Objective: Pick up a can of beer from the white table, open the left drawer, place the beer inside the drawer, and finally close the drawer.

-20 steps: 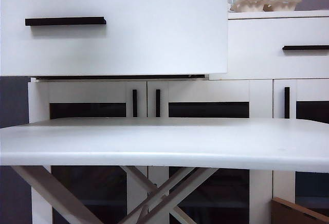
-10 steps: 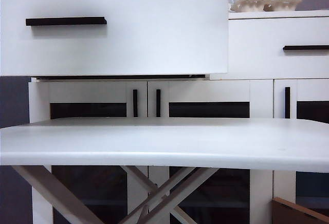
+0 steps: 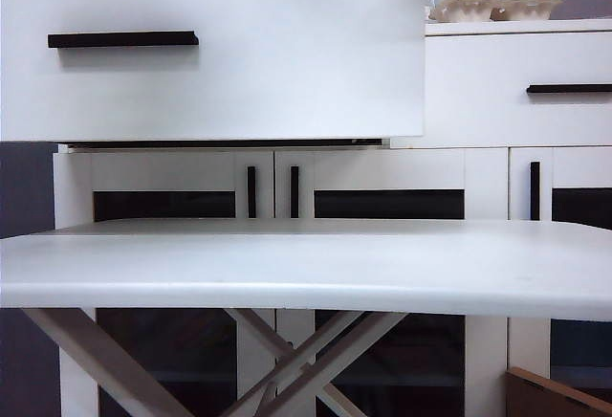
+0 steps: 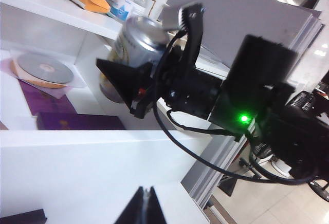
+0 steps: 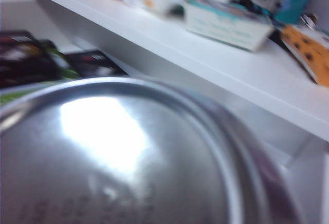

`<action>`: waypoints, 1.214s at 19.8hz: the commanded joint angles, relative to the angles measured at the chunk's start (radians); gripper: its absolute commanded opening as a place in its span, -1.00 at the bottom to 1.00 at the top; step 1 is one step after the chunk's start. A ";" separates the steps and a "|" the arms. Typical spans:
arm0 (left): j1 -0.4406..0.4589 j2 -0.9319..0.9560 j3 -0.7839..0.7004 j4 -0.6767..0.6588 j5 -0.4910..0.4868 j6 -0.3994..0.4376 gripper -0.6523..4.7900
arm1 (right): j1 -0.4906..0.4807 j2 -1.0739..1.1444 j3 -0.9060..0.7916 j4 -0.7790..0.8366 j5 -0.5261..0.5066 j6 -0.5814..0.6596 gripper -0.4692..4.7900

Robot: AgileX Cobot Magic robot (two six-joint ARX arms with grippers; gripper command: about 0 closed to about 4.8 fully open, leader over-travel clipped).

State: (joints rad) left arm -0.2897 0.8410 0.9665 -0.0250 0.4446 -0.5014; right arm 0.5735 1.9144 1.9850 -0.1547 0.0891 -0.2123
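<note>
The can of beer (image 4: 134, 44) is held in the air by the right gripper (image 4: 126, 82), whose black jaws stand wide around the can's silver body. The can hangs over the inside of the left drawer (image 3: 287, 63), which is pulled out toward the camera in the exterior view. In the right wrist view the shiny end of the can fills about the lower half of the picture. Inside the drawer lie a disc (image 4: 45, 69) and purple books (image 4: 77, 121). The left gripper (image 4: 147, 206) is fully closed and holds nothing. The white table (image 3: 306, 269) stands in front of the cabinet (image 3: 478, 187).
</note>
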 commanded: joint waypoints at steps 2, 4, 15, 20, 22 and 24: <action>-0.001 -0.002 0.003 0.011 0.002 0.005 -0.78 | -0.014 -0.006 0.014 0.051 0.041 -0.080 -0.35; -0.001 -0.002 0.003 0.011 0.001 0.004 -0.78 | -0.015 0.002 0.014 0.026 0.043 -0.095 -0.37; -0.001 -0.003 0.003 0.012 0.002 0.003 -0.78 | -0.015 0.064 0.014 -0.052 0.048 -0.094 -0.27; -0.001 -0.004 0.003 0.012 0.005 -0.008 -0.78 | -0.015 0.064 0.014 -0.059 0.047 -0.095 0.15; -0.001 -0.004 0.003 0.012 0.005 -0.007 -0.78 | -0.015 0.064 0.014 -0.059 0.047 -0.094 0.19; -0.001 -0.004 0.003 0.012 0.005 -0.007 -0.78 | -0.015 0.064 0.014 -0.059 0.043 -0.095 0.48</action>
State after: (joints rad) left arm -0.2901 0.8402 0.9665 -0.0235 0.4450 -0.5095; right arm 0.5564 1.9778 1.9957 -0.2172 0.1318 -0.2928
